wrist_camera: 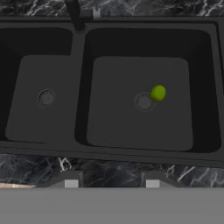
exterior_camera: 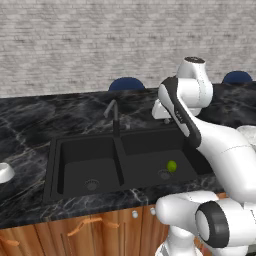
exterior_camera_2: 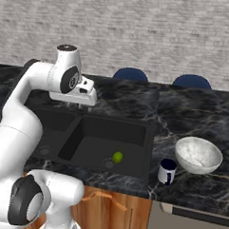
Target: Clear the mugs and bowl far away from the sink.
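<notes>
While the arm hangs above the sink point(exterior_camera: 122, 162), the gripper point(wrist_camera: 111, 183) points down at the 2 basins w/ nothing between its fingertips; the 2 tips sit well apart at the bottom of the hand view, so the jaws stand spread and empty. In the right basin a small green ball point(wrist_camera: 158, 92) lies just beside the drain point(wrist_camera: 144, 102); it's not part of the job, so leave it.

The task's things are off to the right of the sink on the black marble counter point(exterior_camera_2: 197, 116). The bowl point(exterior_camera_2: 198, 155), white w/ grey speckle, sits upright near the counter's front edge. A small white and dark blue mug point(exterior_camera_2: 167, 171) stands just beside it, to its left & nearer the edge, between the bowl and the sink's right rim. At the far left edge of the left base view a white rounded object point(exterior_camera: 5, 172) rests on the counter, cut off by the frame; can't tell what it is.

Judgement: nothing is cleared yet, and the step in hand is the reach toward the 1st item. The mug looks the easier start, being closest to the sink. Approach from above, keep the jaws wide, close across the rim or body, not the handle. Mind the bowl alongside: a sloppy descent could knock it toward the edge. Lift straight up before carrying it away from the sink.
</notes>
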